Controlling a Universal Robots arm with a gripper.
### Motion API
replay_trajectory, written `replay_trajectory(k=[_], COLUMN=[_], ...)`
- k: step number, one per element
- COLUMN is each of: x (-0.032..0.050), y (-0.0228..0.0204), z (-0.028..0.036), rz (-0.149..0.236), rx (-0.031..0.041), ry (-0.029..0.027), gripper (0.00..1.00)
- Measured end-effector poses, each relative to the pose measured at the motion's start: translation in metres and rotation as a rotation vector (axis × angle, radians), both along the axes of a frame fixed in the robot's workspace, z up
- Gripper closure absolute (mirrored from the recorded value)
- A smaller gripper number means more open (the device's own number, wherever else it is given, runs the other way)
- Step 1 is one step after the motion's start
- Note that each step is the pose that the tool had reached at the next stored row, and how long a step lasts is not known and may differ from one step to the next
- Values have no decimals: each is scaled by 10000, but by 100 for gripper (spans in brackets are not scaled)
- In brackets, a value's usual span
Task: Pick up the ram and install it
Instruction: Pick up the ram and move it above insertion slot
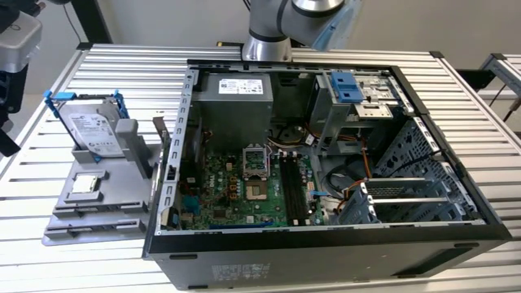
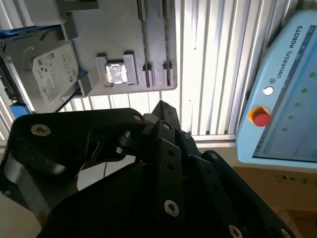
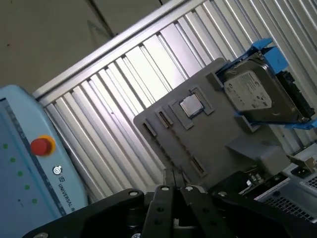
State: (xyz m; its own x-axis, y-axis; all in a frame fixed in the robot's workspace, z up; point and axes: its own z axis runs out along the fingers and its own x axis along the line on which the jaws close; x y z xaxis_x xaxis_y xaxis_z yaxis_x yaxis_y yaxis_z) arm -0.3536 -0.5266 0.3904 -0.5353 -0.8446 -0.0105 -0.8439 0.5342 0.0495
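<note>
While the claw [image 3: 172, 173] sits closed, grey tray [image 3: 223, 124] beyond it, black slots [image 1: 297, 183] on green motherboard [image 1: 218, 174]

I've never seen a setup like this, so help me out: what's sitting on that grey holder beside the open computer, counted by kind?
Hard drive in a blue frame: 1
Square silver chip: 1
Total: 2
The grey holder also has narrow slots; I cannot tell whether anything sits in them.

Slatted metal table [image 1: 97, 67] bears a computer case [image 1: 326, 256] (side open) and grey tray [image 1: 106, 210]
</note>
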Motion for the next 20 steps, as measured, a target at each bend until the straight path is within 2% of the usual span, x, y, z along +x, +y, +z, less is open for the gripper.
replay_trajectory(k=[20], x=[0], y=[0], z=[0], rz=[3652], rx=[0], ry=[-1], gripper=[100])
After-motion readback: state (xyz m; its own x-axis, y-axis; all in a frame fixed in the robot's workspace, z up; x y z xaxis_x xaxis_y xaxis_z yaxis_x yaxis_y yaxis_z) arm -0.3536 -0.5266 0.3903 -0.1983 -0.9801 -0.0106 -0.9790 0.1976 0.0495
